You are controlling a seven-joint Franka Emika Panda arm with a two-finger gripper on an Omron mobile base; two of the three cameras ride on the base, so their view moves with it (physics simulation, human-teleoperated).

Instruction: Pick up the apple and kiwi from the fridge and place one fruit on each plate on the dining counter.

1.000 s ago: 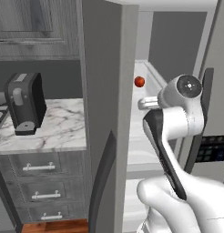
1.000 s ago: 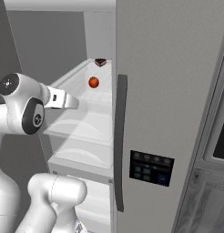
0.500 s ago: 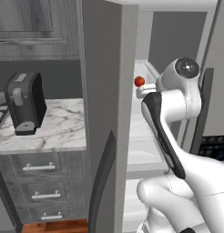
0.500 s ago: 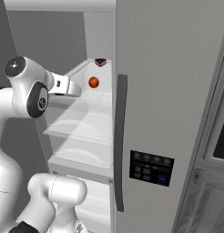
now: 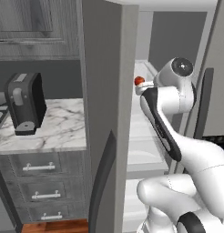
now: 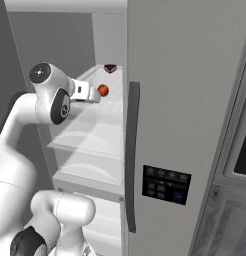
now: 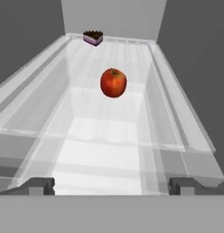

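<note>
I have the arm reaching into the open fridge [image 6: 195, 100], with the hand at the front edge of an upper clear shelf [image 7: 104, 150]. In the hand view the two dark fingertips sit far apart at the bottom corners, one at the left [image 7: 38, 185] and one at the right [image 7: 184, 185], so the gripper [image 7: 111, 185] is spread wide with nothing between its jaws.

The apple [image 7: 113, 83] sits on that shelf ahead of the hand, roughly on the line between the fingertips but well apart from them, about midway back along the shelf. It is red and glossy, close to round, so I can't give it a real long axis; its stem dimple faces up, which puts it upright. From the right base view I see the apple [image 6: 102, 90] just beyond the end of the hand, near it but not touching. In the left base view the apple [image 5: 139, 81] peeks out beside the edge of the open left fridge door [image 5: 104, 113], just beyond the fingertips.

Further back on the same shelf, near the rear wall and a little left of the apple in the hand view, lies a dark wedge of cake [image 7: 93, 37] with a pale layer, well apart from the apple.

Left of the fridge, a black coffee machine [image 5: 25, 103] stands on a marble worktop [image 5: 59, 132] over grey drawers [image 5: 41, 182]. The right fridge door carries a long dark handle [image 6: 130, 155] and a dark button panel [image 6: 165, 185].
</note>
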